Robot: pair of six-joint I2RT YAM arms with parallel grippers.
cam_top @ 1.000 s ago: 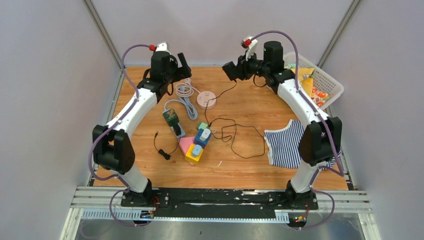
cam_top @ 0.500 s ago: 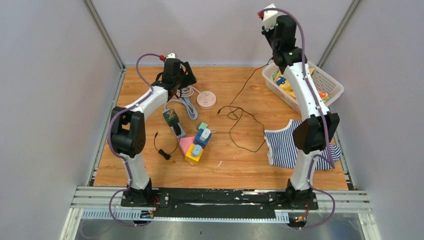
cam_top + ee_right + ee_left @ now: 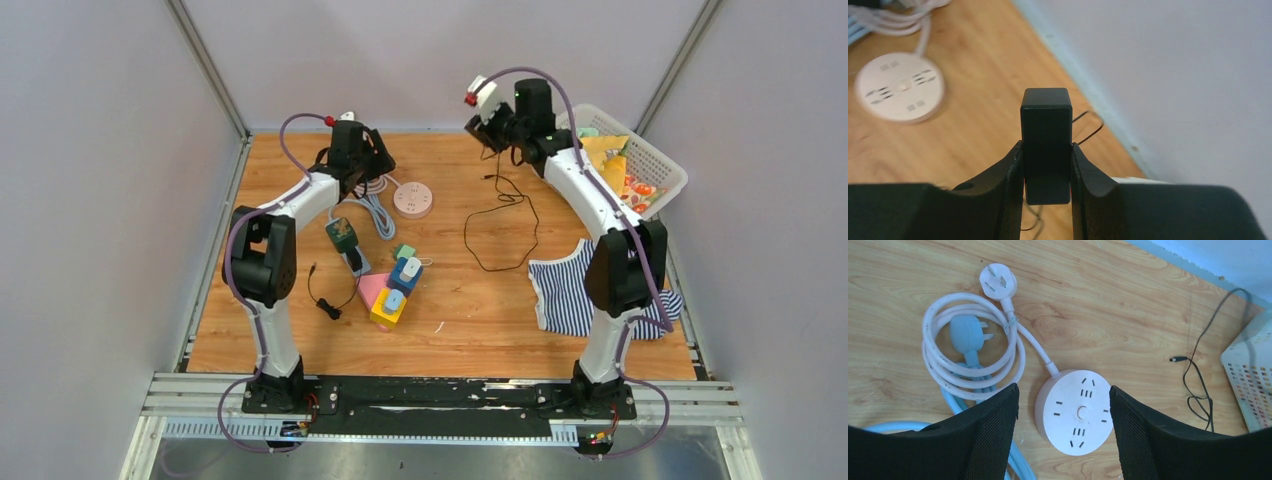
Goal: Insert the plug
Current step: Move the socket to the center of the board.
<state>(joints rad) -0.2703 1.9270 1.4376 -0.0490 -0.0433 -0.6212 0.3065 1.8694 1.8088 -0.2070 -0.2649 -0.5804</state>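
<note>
While the right fingers [image 3: 1088,180] clamp the black plug [image 3: 1045,130], the left fingers [image 3: 993,435], open and aimed at the round socket [image 3: 1074,411], should pin it before the plug descends squarely.

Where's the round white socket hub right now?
In the top view, the round white socket hub lies far back, left of centre, just right of the coiled white cable; the left end effector hangs just left of it.

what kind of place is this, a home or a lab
Likely a robot lab test cell: two arms bolted to a metal rail at a wooden table, plain grey panels around it, and props like a round socket hub and toy blocks.
</note>
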